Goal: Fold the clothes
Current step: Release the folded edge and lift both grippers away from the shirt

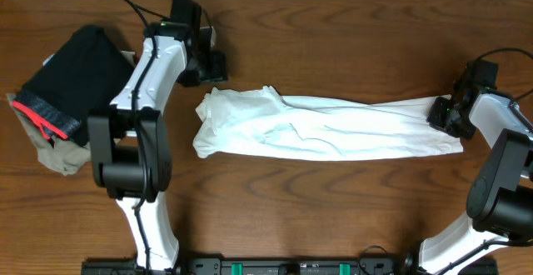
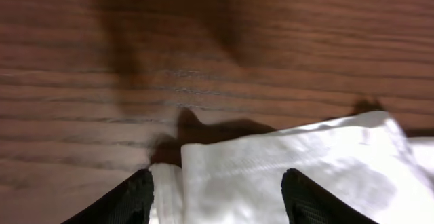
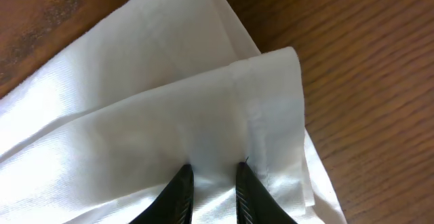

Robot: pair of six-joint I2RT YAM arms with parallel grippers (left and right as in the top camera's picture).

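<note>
The clothes [image 1: 325,129], a white T-shirt, lie stretched into a long band across the middle of the table. My left gripper [image 1: 215,65] hovers just behind the shirt's bunched left end. In the left wrist view that gripper [image 2: 217,176] is open, its fingers [image 2: 139,193] wide apart, with the white cloth [image 2: 305,149] lying loose between them. My right gripper [image 1: 441,112] is at the shirt's right end. In the right wrist view it [image 3: 213,170] is shut on a pinched fold of the cloth [image 3: 169,115].
A folded black garment with a red-pink band [image 1: 71,71] lies at the far left on top of a tan garment [image 1: 58,154]. The left arm's body [image 1: 129,142] stands between that pile and the shirt. Bare wood [image 1: 333,208] lies in front of the shirt.
</note>
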